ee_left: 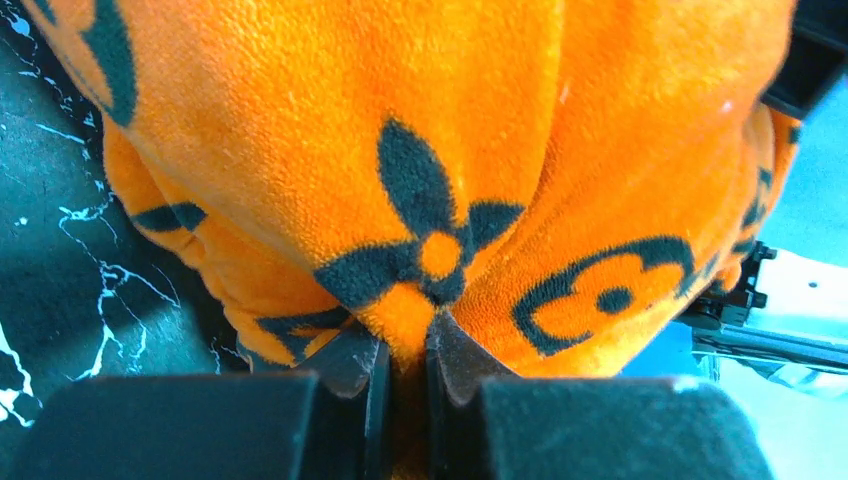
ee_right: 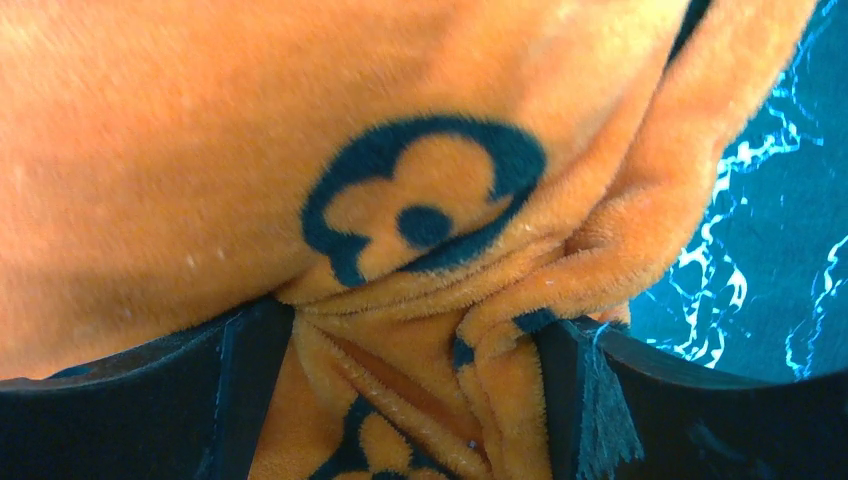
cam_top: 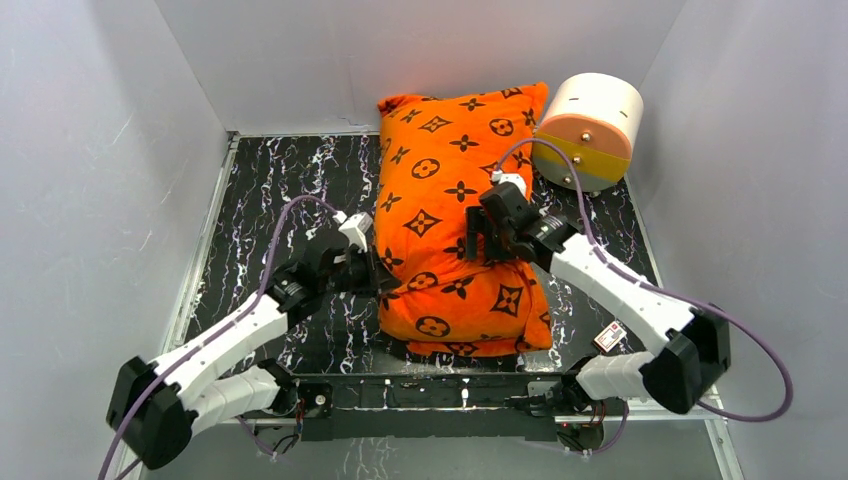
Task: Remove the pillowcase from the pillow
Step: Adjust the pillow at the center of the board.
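Grippers number two, with one pillowcase [cam_top: 450,200] lying between them on the table [cam_top: 270,190]. The left gripper [ee_left: 402,342] pinches a small fold of the orange fabric at its tips, fingers nearly pressed together. The right gripper [ee_right: 415,345] stands spread wide, with bunched cloth filling the gap. One round drum [cam_top: 590,125] sits beyond it, just beside the plump cover's far corner.

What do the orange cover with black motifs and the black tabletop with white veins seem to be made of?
Orange cover with black motifs: soft plush fabric, perhaps fleece; a short fuzzy pile shows up close.
Black tabletop with white veins: smooth, marble-look surface, possibly printed laminate.
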You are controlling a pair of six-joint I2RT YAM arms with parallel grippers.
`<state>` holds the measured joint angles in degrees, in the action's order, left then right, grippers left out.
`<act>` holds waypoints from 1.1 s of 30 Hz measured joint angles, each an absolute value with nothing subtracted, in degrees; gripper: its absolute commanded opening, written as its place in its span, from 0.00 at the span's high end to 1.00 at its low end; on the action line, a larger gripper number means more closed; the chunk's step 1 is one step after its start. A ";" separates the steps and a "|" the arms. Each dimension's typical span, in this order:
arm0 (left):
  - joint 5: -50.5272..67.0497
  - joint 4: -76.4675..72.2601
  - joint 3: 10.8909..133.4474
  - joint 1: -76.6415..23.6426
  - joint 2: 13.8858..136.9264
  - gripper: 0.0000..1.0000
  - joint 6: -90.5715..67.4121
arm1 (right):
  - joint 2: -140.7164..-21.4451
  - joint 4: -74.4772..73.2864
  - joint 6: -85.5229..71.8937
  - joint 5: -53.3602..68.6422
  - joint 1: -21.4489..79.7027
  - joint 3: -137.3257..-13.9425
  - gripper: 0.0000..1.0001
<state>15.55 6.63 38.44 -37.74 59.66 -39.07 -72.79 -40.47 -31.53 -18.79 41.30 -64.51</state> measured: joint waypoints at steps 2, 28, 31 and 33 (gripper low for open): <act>14.02 6.96 37.12 -39.00 55.86 1.00 -40.23 | -75.99 -41.56 -29.74 -17.89 41.28 -67.81 0.06; -14.50 30.76 74.94 -65.47 69.43 0.02 -23.38 | -47.48 -39.68 -39.83 -35.31 42.37 -57.84 0.03; -17.08 31.57 79.68 -65.47 77.30 0.02 -19.51 | -39.13 -39.00 -48.49 -34.85 42.39 -49.50 0.03; -19.55 31.86 81.47 -65.47 82.48 0.02 -17.56 | -37.80 -39.20 -53.19 -33.78 42.39 -45.30 0.03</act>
<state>-19.55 31.86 81.47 -65.47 82.48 -17.56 -37.80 -39.20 -53.19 -33.78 42.39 -45.30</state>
